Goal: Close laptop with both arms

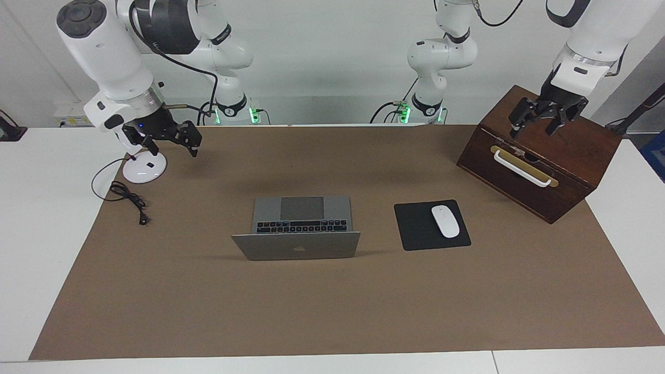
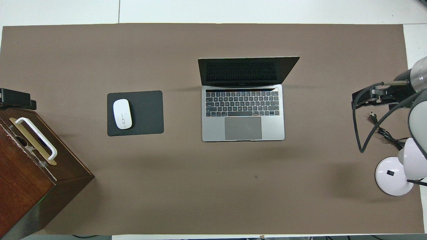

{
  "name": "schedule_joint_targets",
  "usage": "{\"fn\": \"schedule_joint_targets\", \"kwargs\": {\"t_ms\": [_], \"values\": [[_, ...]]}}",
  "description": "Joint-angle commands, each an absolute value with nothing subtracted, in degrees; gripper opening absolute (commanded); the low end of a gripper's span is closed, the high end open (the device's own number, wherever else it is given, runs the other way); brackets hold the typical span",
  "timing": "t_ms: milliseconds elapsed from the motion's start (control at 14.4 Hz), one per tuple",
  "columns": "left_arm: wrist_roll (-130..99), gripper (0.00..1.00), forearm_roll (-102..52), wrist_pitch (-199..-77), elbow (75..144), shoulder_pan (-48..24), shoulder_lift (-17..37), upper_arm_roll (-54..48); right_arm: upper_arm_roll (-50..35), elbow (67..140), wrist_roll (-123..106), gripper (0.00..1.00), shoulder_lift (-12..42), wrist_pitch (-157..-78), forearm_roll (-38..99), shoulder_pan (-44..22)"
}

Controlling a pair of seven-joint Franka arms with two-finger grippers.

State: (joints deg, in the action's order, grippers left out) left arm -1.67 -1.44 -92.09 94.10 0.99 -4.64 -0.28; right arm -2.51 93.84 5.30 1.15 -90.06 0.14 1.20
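The laptop [image 1: 301, 228] lies open in the middle of the brown mat, also seen in the overhead view [image 2: 243, 113]. Its keyboard and trackpad face the robots. Its lid [image 1: 297, 246] stands roughly upright at the edge farther from the robots, with the apple logo on its back. My right gripper [image 1: 174, 147] hangs open and empty over the mat near the lamp's cable, toward the right arm's end of the table; it also shows in the overhead view [image 2: 363, 98]. My left gripper [image 1: 532, 129] hangs open and empty over the wooden box; in the overhead view [image 2: 13, 98] only part shows. Both are well apart from the laptop.
A black mouse pad [image 1: 415, 228] with a white mouse [image 1: 445, 221] lies beside the laptop, toward the left arm's end. A dark wooden box [image 1: 540, 166] with a white handle stands at that end. A white lamp base [image 1: 144, 169] and a black cable [image 1: 130, 200] lie at the right arm's end.
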Motion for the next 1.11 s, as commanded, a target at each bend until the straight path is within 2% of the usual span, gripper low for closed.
{"fn": "schedule_joint_targets", "kwargs": {"t_ms": [0, 554, 1040], "values": [[-1.58, 1.00, -0.44, -92.81, 96.06, 0.44, -6.33, -0.09, -3.16, 93.87, 4.13, 1.00, 0.53, -89.65, 0.00, 2.02], [-1.58, 1.00, -0.44, -92.55, 96.24, 0.35, -6.42, -0.09, -3.16, 93.87, 4.57, 1.00, 0.62, -89.82, 0.00, 1.76], [-1.49, 1.00, -0.44, -93.16, 96.24, 0.44, -6.33, -0.09, -3.08, 94.48, 4.05, 1.00, 0.88, -95.26, 0.00, 2.81]]}}
